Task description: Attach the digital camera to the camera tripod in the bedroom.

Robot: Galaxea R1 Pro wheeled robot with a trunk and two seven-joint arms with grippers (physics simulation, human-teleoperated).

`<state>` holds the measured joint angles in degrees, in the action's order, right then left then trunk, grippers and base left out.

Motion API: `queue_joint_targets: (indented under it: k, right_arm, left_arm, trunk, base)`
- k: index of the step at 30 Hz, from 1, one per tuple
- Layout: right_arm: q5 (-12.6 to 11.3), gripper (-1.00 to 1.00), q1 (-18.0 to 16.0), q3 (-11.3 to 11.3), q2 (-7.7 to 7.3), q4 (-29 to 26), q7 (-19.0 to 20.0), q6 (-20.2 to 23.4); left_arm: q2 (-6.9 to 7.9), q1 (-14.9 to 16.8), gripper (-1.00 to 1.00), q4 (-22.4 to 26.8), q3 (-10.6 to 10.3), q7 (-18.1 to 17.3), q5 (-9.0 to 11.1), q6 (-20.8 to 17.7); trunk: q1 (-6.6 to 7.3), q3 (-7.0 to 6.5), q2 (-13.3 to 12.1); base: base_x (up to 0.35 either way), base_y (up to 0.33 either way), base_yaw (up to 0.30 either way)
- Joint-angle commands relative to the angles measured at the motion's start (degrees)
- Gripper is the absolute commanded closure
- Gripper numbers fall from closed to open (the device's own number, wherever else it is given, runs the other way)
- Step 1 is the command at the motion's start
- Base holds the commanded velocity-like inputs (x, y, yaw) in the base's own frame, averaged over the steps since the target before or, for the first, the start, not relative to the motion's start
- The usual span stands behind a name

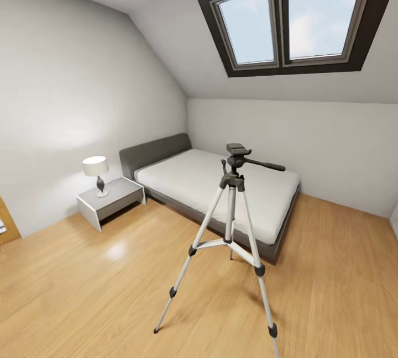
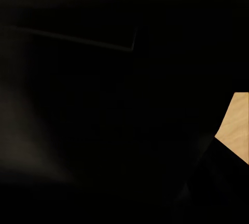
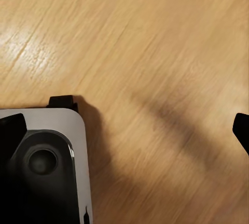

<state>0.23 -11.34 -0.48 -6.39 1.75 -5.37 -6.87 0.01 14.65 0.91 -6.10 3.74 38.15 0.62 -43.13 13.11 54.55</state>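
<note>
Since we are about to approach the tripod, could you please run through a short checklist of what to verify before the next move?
1. Camera tripod standing upright on the wood floor: ok.
2. Tripod's head plate bare, ready for mounting: ok.
3. Floor between the robot and the tripod free of obstacles: ok.
4. Digital camera held in a gripper: cannot tell; the left wrist view is almost wholly dark.
5. Right gripper state: open; the right wrist view looks down on the floor and part of the robot's base.
6. Bed behind the tripod, apart from its legs: ok.
</note>
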Motion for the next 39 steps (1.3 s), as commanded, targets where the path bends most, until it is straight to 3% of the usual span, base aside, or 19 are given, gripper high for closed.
queue_joint_targets:
  k: [1,13,28,39]
  right_arm:
    - [0.0,-1.00,-0.1,0.0,0.00,0.2,-0.1,-0.4]
    - [0.1,-1.00,-0.1,0.0,-0.01,0.2,0.1,-0.4]
    - [0.1,-1.00,-0.1,0.0,-0.01,0.2,0.3,-0.3]
    - [0.0,-1.00,-0.1,0.0,-0.02,0.2,0.0,-0.3]
  left_arm:
    - [-0.06,0.0,1.00,0.0,-0.5,0.1,0.4,0.1]
    - [-0.95,0.0,1.00,-0.8,-0.3,-0.5,0.7,-0.2]
    - [-0.80,0.0,1.00,-0.8,-0.3,-0.3,0.9,-0.2]
    - [-0.71,0.0,1.00,-0.8,-0.3,-0.3,0.9,-0.2]
  trunk:
    - [0.00,0.07,0.1]
    - [0.00,0.07,0.1]
    - [0.00,0.07,0.1]
    - [0.00,0.07,0.1]
  base:
    - [0.000,0.000,0.046]
    - [0.000,0.000,0.011]
    - [0.000,-0.002,0.000]
    - [0.061,-0.209,0.000]
